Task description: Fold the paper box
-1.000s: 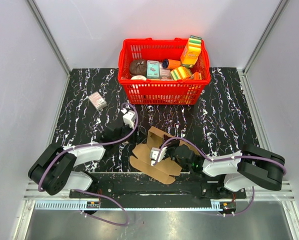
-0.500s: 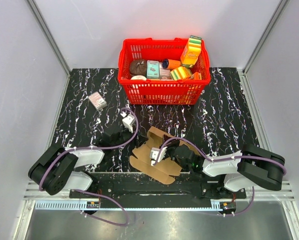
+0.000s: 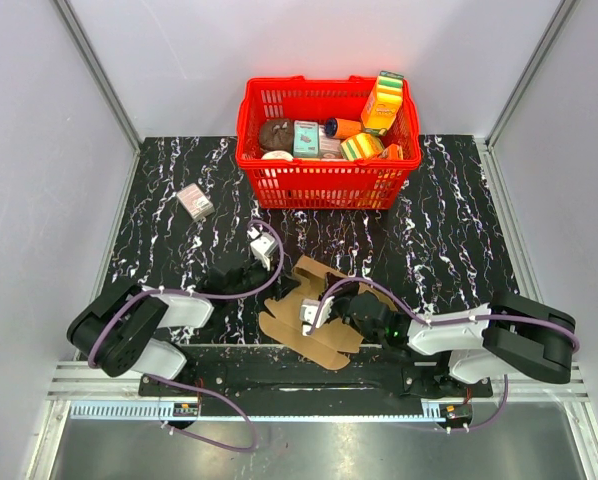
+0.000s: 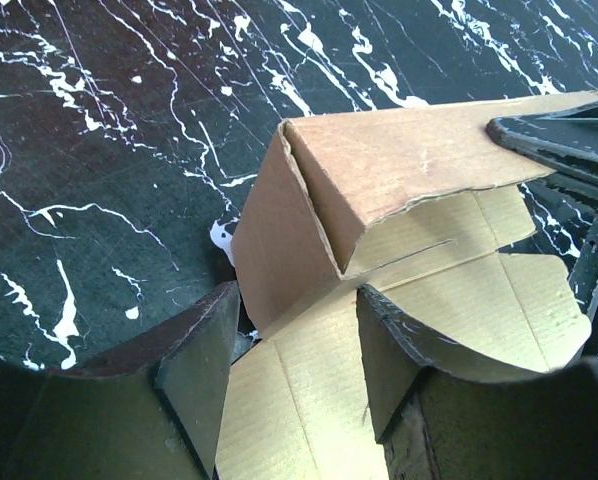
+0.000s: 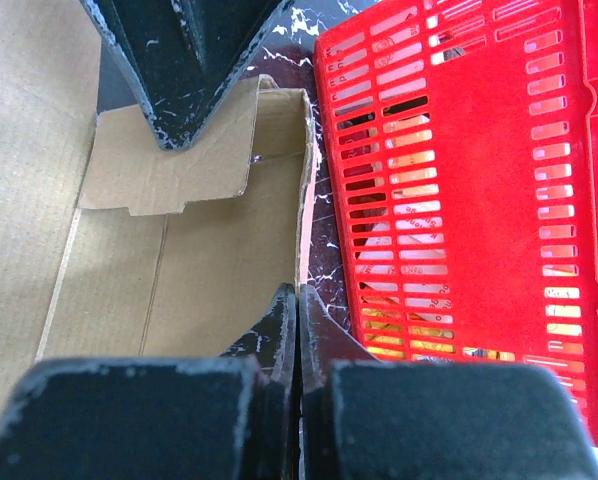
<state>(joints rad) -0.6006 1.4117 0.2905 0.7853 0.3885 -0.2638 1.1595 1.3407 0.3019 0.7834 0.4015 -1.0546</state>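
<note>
The brown paper box (image 3: 324, 325) lies part-folded on the black marbled table, between the two arms. In the left wrist view one flap (image 4: 379, 170) stands folded up above the flat panel (image 4: 299, 400). My left gripper (image 4: 294, 345) is at the box's left edge with its jaws apart over that panel. My right gripper (image 5: 299, 295) is shut, pinching the top edge of a raised box wall (image 5: 304, 190). The left gripper's dark fingers (image 5: 179, 50) show at the top of the right wrist view. From above, the left gripper (image 3: 279, 262) and right gripper (image 3: 314, 312) meet at the box.
A red basket (image 3: 319, 185) holding several colourful packages stands behind the box and fills the right side of the right wrist view (image 5: 459, 150). A small pinkish-grey box (image 3: 195, 202) lies at the far left. Grey walls close in the table on three sides.
My left arm has reached forward and right, up to the box's left edge, with its jaws a little wider. The raised flap has tipped lower. My right gripper has kept its hold.
</note>
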